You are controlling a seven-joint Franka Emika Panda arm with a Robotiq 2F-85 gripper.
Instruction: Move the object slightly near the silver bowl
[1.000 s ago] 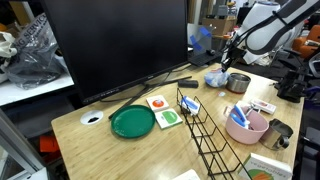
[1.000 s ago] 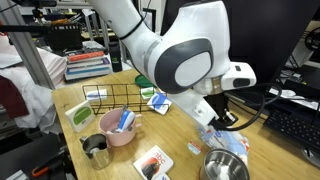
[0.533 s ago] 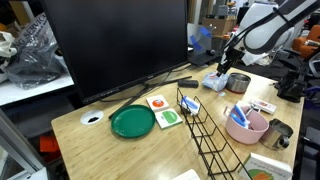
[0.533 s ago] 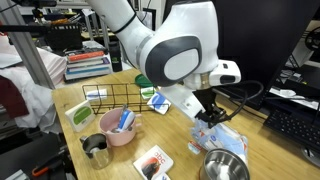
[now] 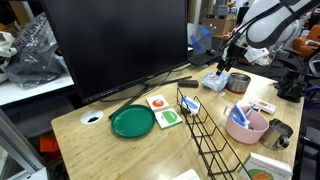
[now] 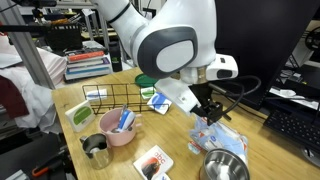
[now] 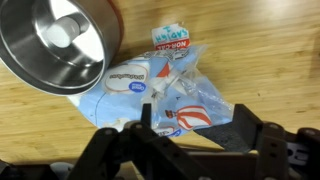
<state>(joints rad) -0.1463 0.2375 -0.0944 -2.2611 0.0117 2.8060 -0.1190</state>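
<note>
The gripper [image 6: 207, 113] has lifted clear since a second ago.
Its jaws stand apart, holding nothing; the plastic packet [image 7: 160, 90] lies directly beneath, its edge touching the silver bowl [image 7: 55, 45]. Likely light, crinkly, slippery: pinch a raised fold mid-packet.

Shiny silver bowl [image 7: 58, 45]; pale-blue plastic packet [image 7: 150, 95] with white and red print; light wood-grain worktop [image 7: 265, 60]; green plate [image 5: 132, 122]; pink bowl [image 5: 255, 128].
</note>
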